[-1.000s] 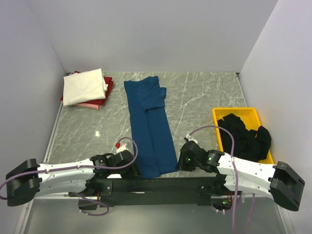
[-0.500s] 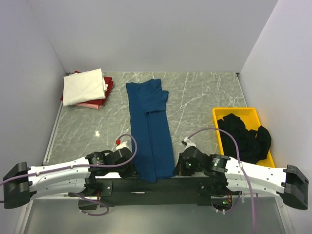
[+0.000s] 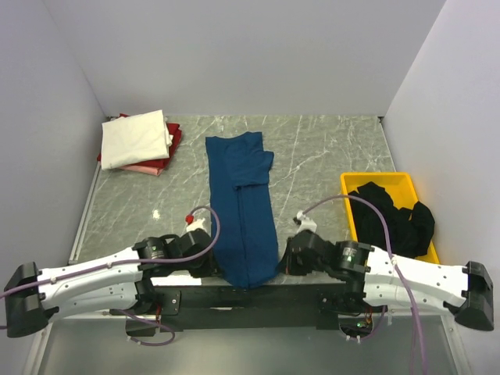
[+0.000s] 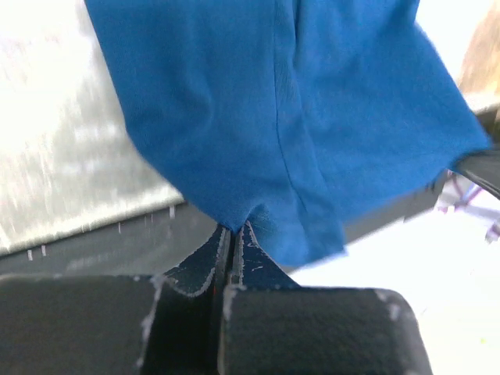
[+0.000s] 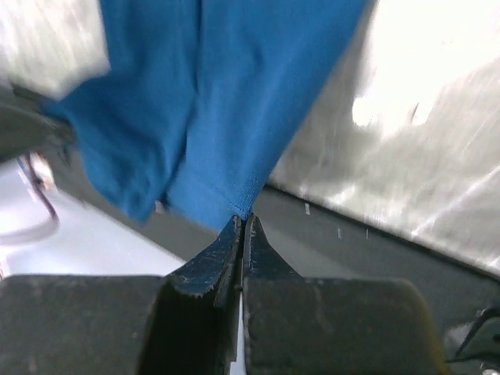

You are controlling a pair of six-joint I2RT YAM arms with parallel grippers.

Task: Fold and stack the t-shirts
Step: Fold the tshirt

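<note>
Blue t-shirt (image 3: 241,205): narrow strip, frame centre, near end past worktop (image 3: 328,148) edge.
Left pincer (image 4: 232,238): clenched on its hem.
Right pincer (image 5: 242,226): clenched on its hem.
Folded t-shirts (image 3: 134,139): upper left.

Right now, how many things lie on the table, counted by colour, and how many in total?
blue t-shirt: 1
cream t-shirt: 1
red cloth under the cream one: at least 1, layers unclear
black cloth heap: 1 heap, pieces cannot be counted
yellow tray: 1
Total: 5 at least
</note>
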